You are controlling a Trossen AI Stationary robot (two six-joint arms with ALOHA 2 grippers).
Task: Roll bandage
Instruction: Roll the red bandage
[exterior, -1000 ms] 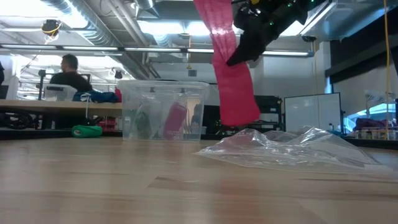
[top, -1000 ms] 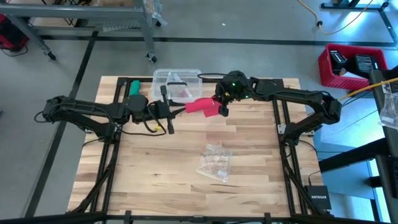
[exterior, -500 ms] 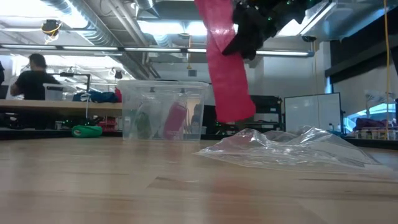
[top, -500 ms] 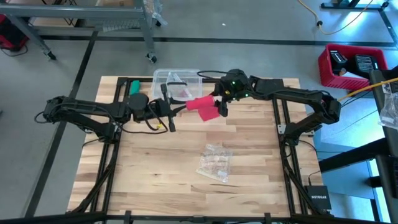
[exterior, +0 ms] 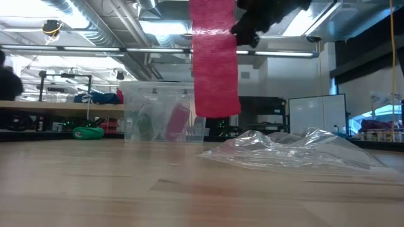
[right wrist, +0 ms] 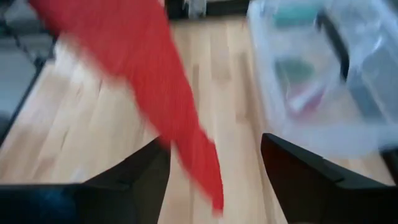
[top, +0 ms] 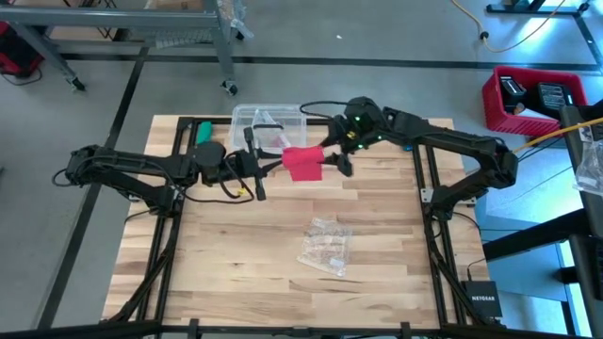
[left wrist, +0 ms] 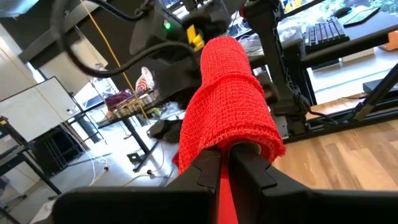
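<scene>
Left gripper [left wrist: 225, 163]: fingers pinched shut on the red-pink knitted stretch bandage [top: 302, 162], held above the table's far middle.
Right gripper [top: 337, 162]: fingers spread apart, just beside the bandage, gripping nothing.
Bandage end: hangs free, clear of the wood.
Clear plastic box [top: 267, 127]: behind; pink and green items inside.
Crumpled clear wrapper [top: 326, 244]: mid-table, well apart.

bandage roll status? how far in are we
Done: a few turns look wound around the left gripper, which is shut on the bandage.
In hand: a loose tail hangs in the air above the table, beside the clear box. The right gripper is open beside it, its fingers wide apart, holding nothing.
Left: winding in the tail. Roughly midway, at a guess.
</scene>
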